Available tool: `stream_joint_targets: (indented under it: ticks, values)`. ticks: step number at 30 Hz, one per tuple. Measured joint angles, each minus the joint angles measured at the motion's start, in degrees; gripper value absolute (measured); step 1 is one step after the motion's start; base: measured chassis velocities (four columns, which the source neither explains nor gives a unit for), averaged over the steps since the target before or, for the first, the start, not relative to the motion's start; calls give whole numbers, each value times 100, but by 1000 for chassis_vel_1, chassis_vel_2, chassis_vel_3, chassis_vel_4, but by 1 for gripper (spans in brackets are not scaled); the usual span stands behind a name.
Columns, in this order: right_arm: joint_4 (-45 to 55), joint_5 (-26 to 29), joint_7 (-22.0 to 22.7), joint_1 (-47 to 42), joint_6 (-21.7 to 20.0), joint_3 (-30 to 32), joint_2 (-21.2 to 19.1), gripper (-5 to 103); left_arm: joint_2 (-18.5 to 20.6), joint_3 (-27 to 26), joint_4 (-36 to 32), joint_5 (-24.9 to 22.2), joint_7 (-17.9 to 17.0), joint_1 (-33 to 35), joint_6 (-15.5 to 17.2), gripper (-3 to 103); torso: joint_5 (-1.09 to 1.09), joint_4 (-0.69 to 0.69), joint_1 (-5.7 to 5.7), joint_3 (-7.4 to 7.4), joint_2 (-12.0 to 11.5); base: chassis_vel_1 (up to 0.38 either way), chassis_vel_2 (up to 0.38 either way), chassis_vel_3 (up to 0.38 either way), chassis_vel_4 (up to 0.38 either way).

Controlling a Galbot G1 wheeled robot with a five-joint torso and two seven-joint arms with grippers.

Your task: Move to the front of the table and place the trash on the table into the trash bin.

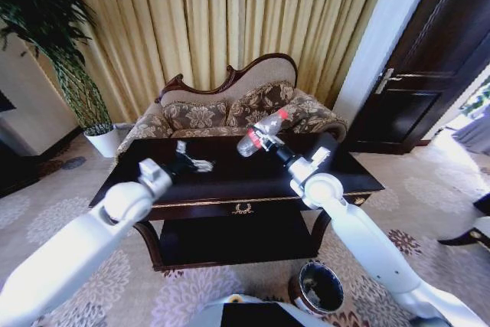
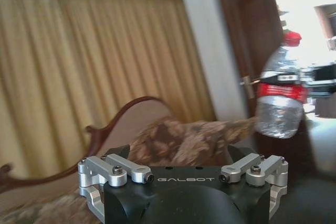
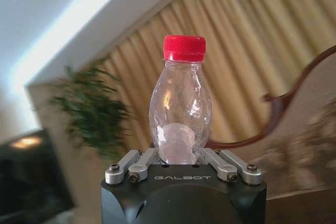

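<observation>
Above the table [image 1: 230, 181], right gripper [image 1: 269, 143] clamps the bottle [image 1: 260, 132].

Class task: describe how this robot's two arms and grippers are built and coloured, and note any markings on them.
Both arms are smooth white shells with rounded joints. The left gripper and right gripper are black. Seen from the wrists, each has a glossy black housing lettered GALBOT, with silver metal finger linkages fastened by dark screws.

The table [image 1: 230, 181] surface is mostly bare toward its front edge and right corner. The left gripper [image 1: 200, 165] hovers over its left half. The sofa [image 1: 230, 109] blocks the back edge; the trash bin [image 1: 320, 287] stands open off the front right corner.
</observation>
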Motion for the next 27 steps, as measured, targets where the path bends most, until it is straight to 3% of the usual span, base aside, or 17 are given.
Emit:
stream_joint_targets:
  ticks: [3,8,9,10,15,21,27]
  values:
    - [-107,-324,184,-3,-2,35,-45,24,50,-289,-4,-49,-79,300,2,100,-1,-1,0,0,0,0,0,0,0]
    - [-326,-1349,826,-60,-53,80,-112,24,158,-698,286,-282,-556,546,-35,100,1,-2,0,0,1,0,0,0,0]
    - [-421,-1761,974,-85,-52,93,-131,24,146,-734,407,-423,-786,477,-24,100,0,-2,0,0,0,0,0,0,0]
    - [-421,-1761,974,-85,-52,93,-131,24,146,-734,407,-423,-786,477,-24,100,0,-2,0,0,0,0,0,0,0]
    - [-707,-2833,1490,-170,-4,187,-140,24,-50,-790,953,-626,-1169,-107,91,100,1,-4,0,0,0,0,0,0,0]
    - [-819,-3094,1599,-223,-32,280,-216,24,-103,-935,1490,-885,-1421,-343,166,100,0,-3,1,0,0,0,0,0,0]
    - [-823,-2688,1630,-240,-213,336,-406,24,-11,-1425,1868,-1199,-1373,3,248,100,0,0,0,0,0,0,0,0,0]
